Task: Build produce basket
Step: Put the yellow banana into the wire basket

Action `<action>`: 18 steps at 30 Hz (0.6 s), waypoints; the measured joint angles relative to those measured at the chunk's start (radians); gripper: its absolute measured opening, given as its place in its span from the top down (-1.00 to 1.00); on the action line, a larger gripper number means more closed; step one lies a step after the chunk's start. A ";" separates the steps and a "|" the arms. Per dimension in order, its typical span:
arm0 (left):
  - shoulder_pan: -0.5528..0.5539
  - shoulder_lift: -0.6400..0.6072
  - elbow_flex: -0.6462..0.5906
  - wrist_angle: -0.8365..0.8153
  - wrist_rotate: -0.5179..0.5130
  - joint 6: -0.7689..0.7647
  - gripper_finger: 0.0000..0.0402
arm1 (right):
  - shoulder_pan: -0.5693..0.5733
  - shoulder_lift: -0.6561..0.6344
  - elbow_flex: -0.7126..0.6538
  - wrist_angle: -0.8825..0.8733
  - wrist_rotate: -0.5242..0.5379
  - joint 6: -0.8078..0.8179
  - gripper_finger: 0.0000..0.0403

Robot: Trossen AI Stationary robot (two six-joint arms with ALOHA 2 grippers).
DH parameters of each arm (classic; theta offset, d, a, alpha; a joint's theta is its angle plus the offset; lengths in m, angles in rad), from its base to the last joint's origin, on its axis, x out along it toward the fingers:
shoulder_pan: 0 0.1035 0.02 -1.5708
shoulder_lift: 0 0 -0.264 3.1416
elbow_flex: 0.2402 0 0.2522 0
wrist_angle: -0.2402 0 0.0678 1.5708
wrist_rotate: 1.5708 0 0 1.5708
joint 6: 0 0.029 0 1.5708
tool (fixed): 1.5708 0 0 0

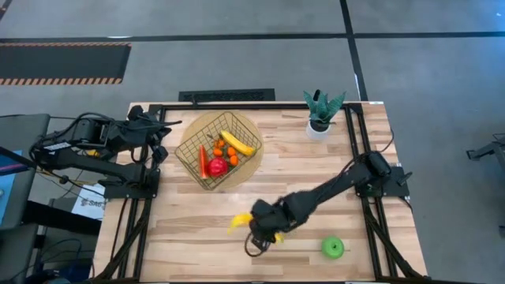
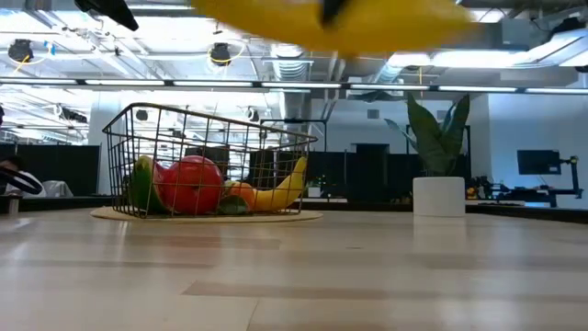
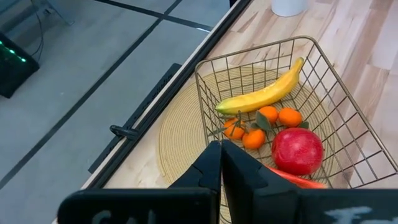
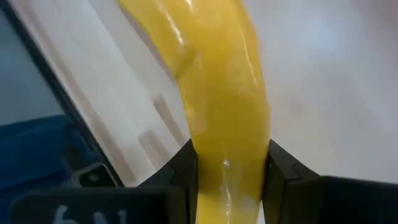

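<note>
1. Right end effector (image 1: 254,230) is clamped on a banana (image 4: 217,93), lifted above the near middle of the tabletop (image 1: 316,173).
2. Just right of it lies a green apple (image 1: 334,248).
3. Farther back, the wire basket (image 1: 189,150) on a round mat (image 3: 180,130) holds another banana (image 1: 238,143), a red apple (image 1: 218,166), a watermelon slice (image 1: 203,161) and small oranges (image 3: 261,124).
4. Left end effector (image 3: 221,163), fingers together, waits left of the basket.

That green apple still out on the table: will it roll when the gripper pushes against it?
Probably. The green apple looks round and sits alone on bare, flat wood with nothing beside it to stop it. Its smooth, glossy skin may slip between narrow fingers, so a centred grip seems safer than a nudge. It looks rigid like the other toy produce, so squeezing should not deform it.
</note>
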 joint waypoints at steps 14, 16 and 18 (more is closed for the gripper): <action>0.000 0.000 0.000 0.000 -0.004 0.020 1.00 | -0.337 -0.035 0.587 -0.388 0.409 -0.523 0.44; 0.000 0.000 0.000 0.001 -0.001 0.018 1.00 | -0.399 -0.028 0.590 -0.324 0.398 -0.580 0.44; 0.000 0.000 0.000 0.001 0.000 0.015 1.00 | -0.460 -0.014 0.590 -0.286 0.375 -0.623 0.44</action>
